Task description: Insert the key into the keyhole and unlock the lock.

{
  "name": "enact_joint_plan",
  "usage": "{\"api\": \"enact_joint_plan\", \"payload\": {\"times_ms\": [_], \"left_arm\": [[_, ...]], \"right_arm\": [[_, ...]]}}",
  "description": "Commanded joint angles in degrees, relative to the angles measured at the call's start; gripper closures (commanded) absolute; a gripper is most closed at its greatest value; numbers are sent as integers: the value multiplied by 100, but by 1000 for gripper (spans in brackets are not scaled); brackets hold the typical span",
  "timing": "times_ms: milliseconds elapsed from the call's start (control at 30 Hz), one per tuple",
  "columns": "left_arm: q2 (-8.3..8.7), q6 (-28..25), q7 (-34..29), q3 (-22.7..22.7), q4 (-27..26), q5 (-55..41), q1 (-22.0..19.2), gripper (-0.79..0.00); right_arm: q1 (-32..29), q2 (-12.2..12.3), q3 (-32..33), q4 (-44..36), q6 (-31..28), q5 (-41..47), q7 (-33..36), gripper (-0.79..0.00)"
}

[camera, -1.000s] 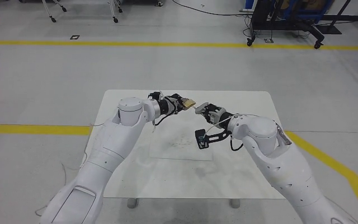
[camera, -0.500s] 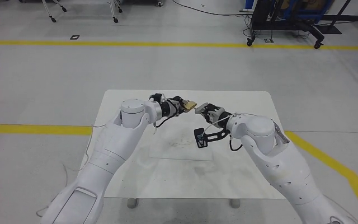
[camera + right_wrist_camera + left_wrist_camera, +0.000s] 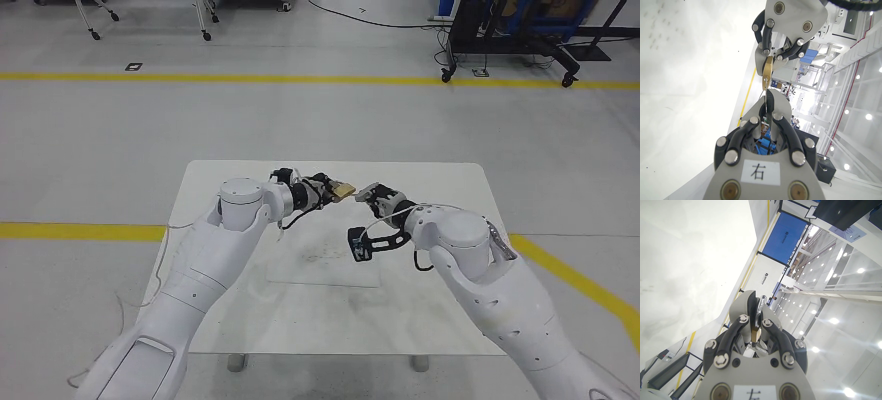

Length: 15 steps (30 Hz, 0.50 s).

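Observation:
A brass padlock [image 3: 767,71] is held in my left gripper [image 3: 767,63], which is shut on its body, with the keyhole end facing my right gripper [image 3: 768,98]. The right gripper is shut on a thin silver key [image 3: 765,97] whose tip touches the keyhole end of the lock; how deep it sits I cannot tell. In the left wrist view the lock's steel shackle [image 3: 761,306] sticks out past the fingers and its brass body [image 3: 755,333] sits between them. From above, the padlock [image 3: 342,187] and the right gripper [image 3: 368,192] meet over the far middle of the white table [image 3: 440,300].
Both arms hover above the table's far half. The tabletop shows faint smudges [image 3: 320,255] near its middle. Grey floor with yellow lines [image 3: 80,231] surrounds the table.
The left arm has edged the padlock slightly to the right and the right wrist has turned a little. Key and lock stay tip to tip.

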Motion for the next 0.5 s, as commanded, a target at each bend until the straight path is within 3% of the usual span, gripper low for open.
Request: {"api": "enact_joint_plan", "payload": {"times_ms": [0, 267, 467], "left_arm": [[-17, 39, 111, -14, -16, -94, 24, 0], [-78, 139, 436, -49, -61, -370, 83, 0], [-95, 200, 462, -59, -58, -428, 92, 0]], "right_arm": [[-14, -6, -83, -100, -70, -169, 217, 0], [-109, -108, -282, -359, -258, -213, 1246, 0], [-78, -185, -350, -345, -367, 16, 1580, 0]]}}
